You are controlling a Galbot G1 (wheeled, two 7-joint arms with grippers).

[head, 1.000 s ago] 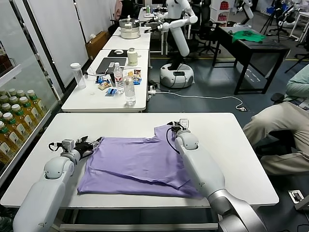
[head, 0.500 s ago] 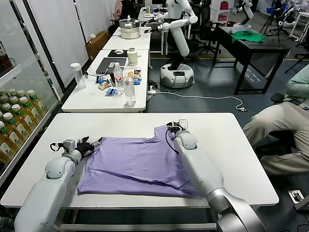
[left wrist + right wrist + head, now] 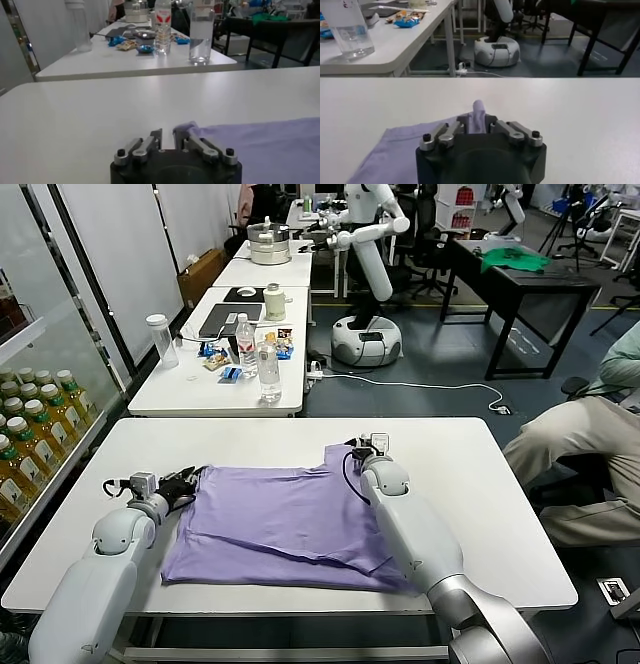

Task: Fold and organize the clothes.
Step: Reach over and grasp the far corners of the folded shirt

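- Left gripper at the far-left corner of the lavender short-sleeved cotton T-shirt, lying flat on the white table; fingers closing on the hem
- Right gripper at the far-right corner; fingers pinch a raised tuft
- Step: grasp for first fold; next likely lift both corners evenly, then draw them toward the near edge

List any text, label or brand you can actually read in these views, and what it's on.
No text is readable.
Water bottle on the far table: red label, wording blurred.
Green-capped bottles on the side shelf: labels too small.
Lavender T-shirt: no print visible.
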